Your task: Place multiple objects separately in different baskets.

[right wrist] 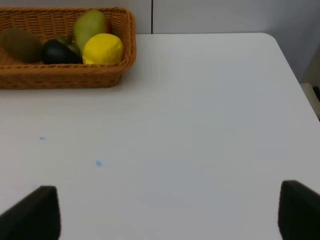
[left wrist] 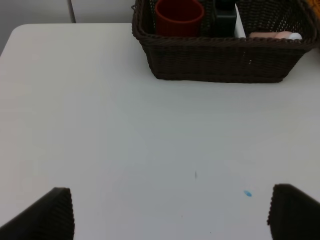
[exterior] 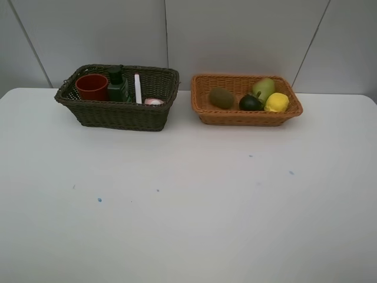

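Exterior high view: white table (exterior: 188,200), two baskets side by side at the back, small gap btwn them. Dark basket (exterior: 118,115) on the left holds red cup (exterior: 91,86) at its left end, green bottle (exterior: 117,85) just beside the cup, white marker (exterior: 138,88) standing upright next to the bottle, pink bottle (exterior: 154,101) lying low at the right end. Orange basket (exterior: 246,116) on the right holds kiwi (exterior: 221,98) on the left, mangosteen (exterior: 251,102) in the middle, lemon (exterior: 276,102) at the right touching the mangosteen, pear (exterior: 263,88) behind those two. No arms seen in this view. A few small blue specks on the tabletop.

Left wrist view: left gripper (left wrist: 170,212) over bare table, well apart from the dark basket, fingers (left wrist: 47,215) spread wide, nothing btwn them. Cup, bottle, marker and pink bottle w/ white cap show over the basket rim.

Right wrist view: right gripper (right wrist: 167,212) also over bare table, fingers (right wrist: 35,215) spread wide, holding nothing. Orange basket sits far off to one side w/ lemon, pear, mangosteen, kiwi inside.
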Action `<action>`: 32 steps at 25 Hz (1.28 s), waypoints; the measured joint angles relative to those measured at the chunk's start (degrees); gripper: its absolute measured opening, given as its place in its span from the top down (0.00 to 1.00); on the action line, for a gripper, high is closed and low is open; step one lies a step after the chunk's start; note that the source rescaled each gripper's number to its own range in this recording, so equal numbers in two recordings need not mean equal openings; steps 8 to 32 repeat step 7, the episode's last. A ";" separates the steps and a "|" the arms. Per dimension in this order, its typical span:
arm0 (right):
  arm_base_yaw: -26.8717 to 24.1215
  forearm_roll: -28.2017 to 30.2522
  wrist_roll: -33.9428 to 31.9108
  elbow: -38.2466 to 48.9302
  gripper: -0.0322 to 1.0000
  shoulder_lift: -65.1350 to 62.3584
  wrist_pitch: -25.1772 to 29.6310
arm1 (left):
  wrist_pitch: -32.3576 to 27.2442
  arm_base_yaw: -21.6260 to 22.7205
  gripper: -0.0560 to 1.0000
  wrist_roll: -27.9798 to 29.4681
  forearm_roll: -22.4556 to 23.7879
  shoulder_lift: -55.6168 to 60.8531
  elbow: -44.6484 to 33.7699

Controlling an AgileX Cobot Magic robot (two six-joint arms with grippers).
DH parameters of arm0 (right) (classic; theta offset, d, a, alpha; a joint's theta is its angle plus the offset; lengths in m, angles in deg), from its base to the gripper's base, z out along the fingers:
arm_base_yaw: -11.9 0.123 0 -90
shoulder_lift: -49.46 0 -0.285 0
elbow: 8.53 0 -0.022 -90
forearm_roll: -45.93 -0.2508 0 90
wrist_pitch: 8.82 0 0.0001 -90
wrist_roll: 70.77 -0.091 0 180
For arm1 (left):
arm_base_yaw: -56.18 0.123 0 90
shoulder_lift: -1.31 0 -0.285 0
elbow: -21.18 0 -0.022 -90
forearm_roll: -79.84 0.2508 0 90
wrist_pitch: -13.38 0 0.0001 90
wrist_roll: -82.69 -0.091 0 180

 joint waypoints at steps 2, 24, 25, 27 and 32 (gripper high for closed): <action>0.00 0.00 0.00 0.00 0.06 0.00 0.00 | 0.00 0.00 0.00 0.00 0.00 0.00 0.00; 0.00 0.00 0.00 0.00 0.06 0.00 0.00 | 0.00 0.00 0.00 0.00 0.00 0.00 0.00; 0.00 0.00 0.00 0.00 0.06 0.00 0.00 | 0.00 0.00 0.00 0.00 0.00 0.00 0.00; 0.00 0.00 0.00 0.00 0.06 0.00 0.00 | 0.00 0.00 0.00 0.00 0.00 0.00 0.00; 0.00 0.00 0.00 0.00 0.06 0.00 0.00 | 0.00 0.00 0.00 0.00 0.00 0.00 0.00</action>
